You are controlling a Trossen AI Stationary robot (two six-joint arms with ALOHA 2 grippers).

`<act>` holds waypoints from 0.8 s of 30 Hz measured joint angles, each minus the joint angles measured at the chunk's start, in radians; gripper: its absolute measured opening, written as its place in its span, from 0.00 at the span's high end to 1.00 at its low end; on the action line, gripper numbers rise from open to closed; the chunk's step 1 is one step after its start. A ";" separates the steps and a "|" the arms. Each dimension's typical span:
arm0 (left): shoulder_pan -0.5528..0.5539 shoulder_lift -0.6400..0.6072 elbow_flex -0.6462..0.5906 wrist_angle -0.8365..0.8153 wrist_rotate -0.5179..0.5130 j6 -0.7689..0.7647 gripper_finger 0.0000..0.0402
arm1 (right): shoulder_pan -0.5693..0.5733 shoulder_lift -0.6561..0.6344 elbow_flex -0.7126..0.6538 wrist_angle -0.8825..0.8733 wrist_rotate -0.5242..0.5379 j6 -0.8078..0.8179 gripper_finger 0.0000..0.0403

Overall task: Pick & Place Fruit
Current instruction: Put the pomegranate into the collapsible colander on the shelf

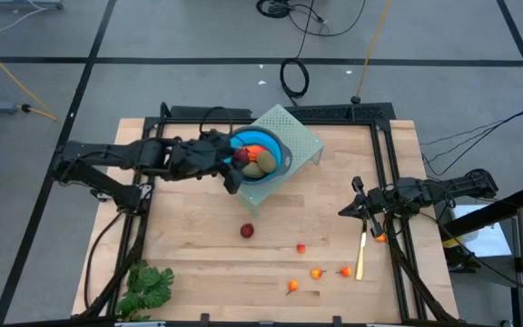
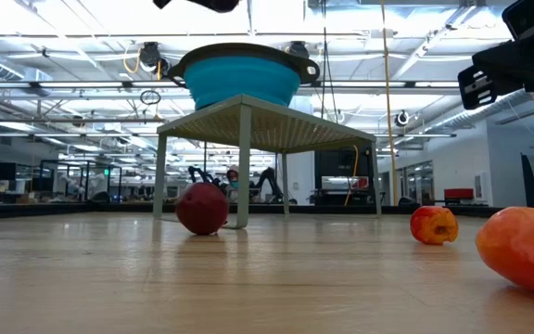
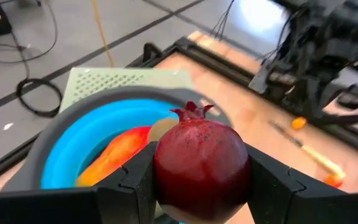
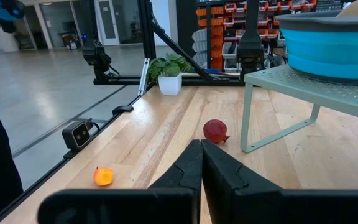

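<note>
Clamped between the left gripper's (image 3: pixel 201 186) two dark fingers (image 3: pixel 135 180), closest to the wrist camera, was a dark-red ball (image 3: pixel 201 163) with a small crown on top; the jaws were closed on its sides and it sat squarely between them. Just beyond it lay the blue bowl (image 3: pixel 67 146), which already held a long red-orange piece (image 3: pixel 114 155) and a pale olive oval (image 3: pixel 160 129). From above, the held ball hung over the bowl's near rim, not yet over its centre. The bowl stood on a pale green rack (image 1: pixel 300 136) at the back of the wooden table (image 1: pixel 198 236).

Judgement: the step in hand was the drop. It would be best done by carrying the ball further over the bowl's middle, lowering it close to the pieces inside, then opening the jaws, so it does not bounce off the rim.

Outstanding items: a second dark-red ball (image 1: pixel 247 231) near the table's centre, and several tiny orange pieces (image 1: pixel 317 272) towards the front.

The right gripper (image 1: pixel 357 207) waited over the table's right side, jaws clenched on nothing, beside a thin yellow stick (image 1: pixel 360 254).
</note>
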 joint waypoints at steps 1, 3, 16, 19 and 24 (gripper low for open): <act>0.003 0.008 0.010 -0.029 0.000 0.000 0.55 | 0.000 0.000 0.000 0.000 0.000 0.000 1.00; 0.009 0.023 0.028 -0.045 0.001 0.000 0.55 | 0.000 0.000 0.000 0.000 0.000 0.000 1.00; 0.093 0.106 0.058 -0.103 0.071 0.033 0.55 | 0.000 0.000 0.000 0.000 0.000 0.000 1.00; 0.112 0.127 0.058 -0.141 0.086 0.051 0.55 | 0.000 0.000 0.000 0.001 0.000 0.000 1.00; 0.127 0.146 0.058 -0.194 0.094 0.083 0.55 | 0.000 0.000 0.000 0.001 0.000 0.000 1.00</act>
